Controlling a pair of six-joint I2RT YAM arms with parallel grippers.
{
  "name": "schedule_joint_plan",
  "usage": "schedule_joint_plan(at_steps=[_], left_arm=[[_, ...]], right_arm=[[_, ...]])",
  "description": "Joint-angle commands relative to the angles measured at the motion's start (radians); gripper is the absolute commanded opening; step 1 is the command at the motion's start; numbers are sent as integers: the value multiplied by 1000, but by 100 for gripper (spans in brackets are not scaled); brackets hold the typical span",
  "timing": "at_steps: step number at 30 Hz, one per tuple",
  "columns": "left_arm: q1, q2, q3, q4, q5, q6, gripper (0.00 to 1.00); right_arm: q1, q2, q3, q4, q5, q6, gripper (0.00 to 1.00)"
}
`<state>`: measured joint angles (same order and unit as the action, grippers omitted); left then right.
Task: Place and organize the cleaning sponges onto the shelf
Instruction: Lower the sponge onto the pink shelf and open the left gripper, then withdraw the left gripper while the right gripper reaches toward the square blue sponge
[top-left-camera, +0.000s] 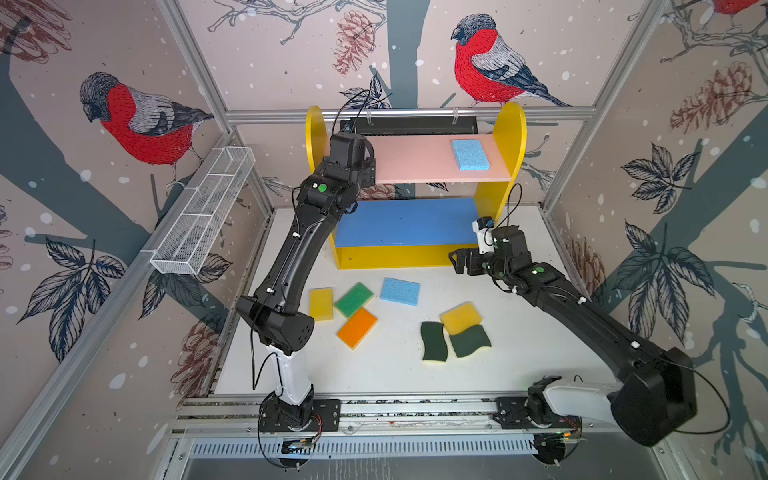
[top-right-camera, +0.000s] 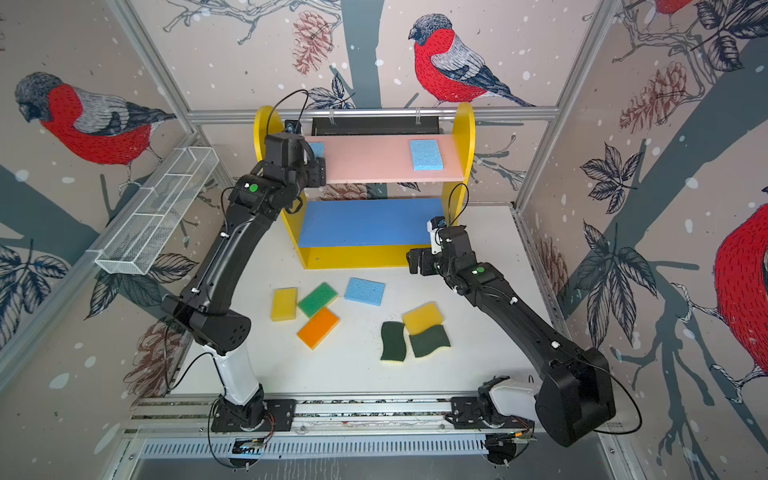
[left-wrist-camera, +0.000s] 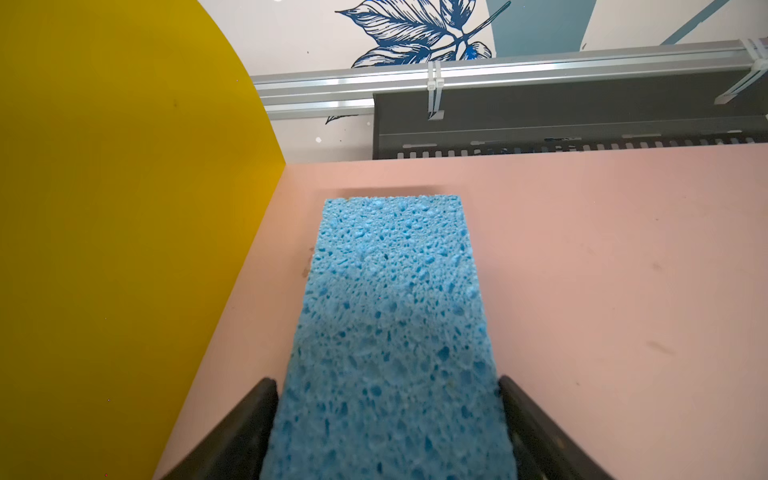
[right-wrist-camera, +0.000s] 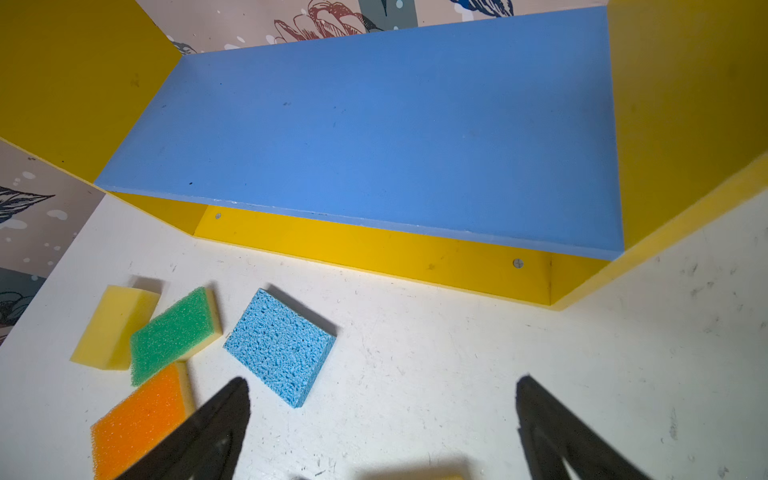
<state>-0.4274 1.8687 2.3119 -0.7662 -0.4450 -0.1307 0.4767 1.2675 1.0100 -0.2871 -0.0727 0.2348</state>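
Your left tool (left-wrist-camera: 384, 380) reaches onto the shelf's (top-right-camera: 465, 133) pink top board (left-wrist-camera: 582, 270), upper left of centre in a top view, straddling a light-blue sponge (left-wrist-camera: 390, 291) laid flat beside the yellow side (left-wrist-camera: 124, 208), seemingly mirroring its twin (top-right-camera: 426, 154) opposite; pinched or merely flanked, you cannot tell. Right tool (right-wrist-camera: 382, 379) gapes empty over the counter (right-wrist-camera: 457, 353), facing seven loose sponges (top-left-camera: 355, 328).

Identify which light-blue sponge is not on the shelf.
The light-blue sponge lying on the white table before the shelf; the other two rest on its pink top board, one alone, one inside the left tool.
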Motion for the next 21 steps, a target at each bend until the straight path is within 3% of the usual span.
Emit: schedule_joint_plan(at_steps=[1, 11, 21], left_arm=[[4, 7, 11, 46, 34, -11, 81], [4, 6, 38, 57, 100, -45, 81], [4, -53, 29, 46, 84, -48, 82]], right_arm=[[3, -9, 1, 5, 17, -2, 99], [9, -10, -1, 5, 21, 1, 100], [22, -10, -4, 9, 19, -1, 99]])
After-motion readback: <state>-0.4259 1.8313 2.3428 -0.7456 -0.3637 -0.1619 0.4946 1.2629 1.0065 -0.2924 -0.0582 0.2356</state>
